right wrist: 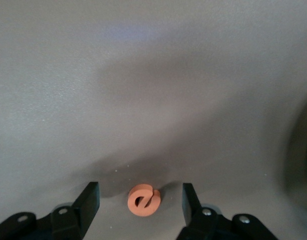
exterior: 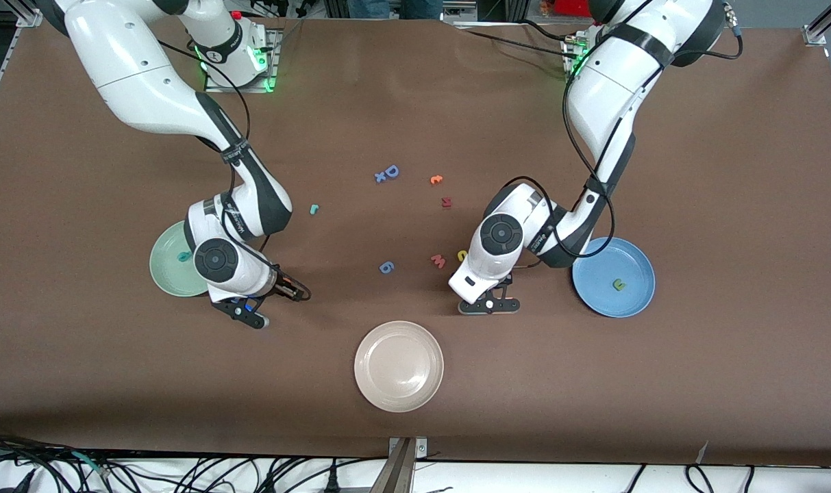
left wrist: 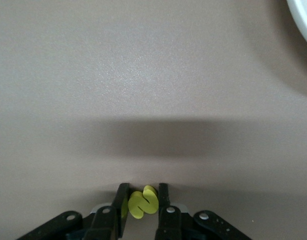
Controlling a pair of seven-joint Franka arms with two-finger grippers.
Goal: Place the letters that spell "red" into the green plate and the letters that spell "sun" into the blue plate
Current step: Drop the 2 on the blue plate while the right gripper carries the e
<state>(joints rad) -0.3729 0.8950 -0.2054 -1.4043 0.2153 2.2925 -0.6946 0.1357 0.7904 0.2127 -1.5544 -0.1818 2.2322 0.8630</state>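
My left gripper (left wrist: 143,189) is shut on the yellow "s" (left wrist: 142,202), low at the table between the beige plate and the blue plate (exterior: 634,301); in the front view that gripper (exterior: 489,306) hides it. An olive "n" (exterior: 618,284) lies in the blue plate. The yellow "u" (exterior: 462,255) lies beside the left wrist. My right gripper (right wrist: 140,186) stands open around the orange "e" (right wrist: 143,201), which lies flat on the table, untouched. That gripper (exterior: 249,315) is next to the green plate (exterior: 163,274), which holds a teal letter (exterior: 183,257). A teal "r" (exterior: 314,209) lies mid-table.
A beige-white plate (exterior: 399,383) sits nearest the front camera. Loose letters lie mid-table: a big blue "D" (exterior: 388,173), a small orange one (exterior: 436,179), a dark red one (exterior: 447,202), a pink "w" (exterior: 438,260) and a blue "6" (exterior: 386,267).
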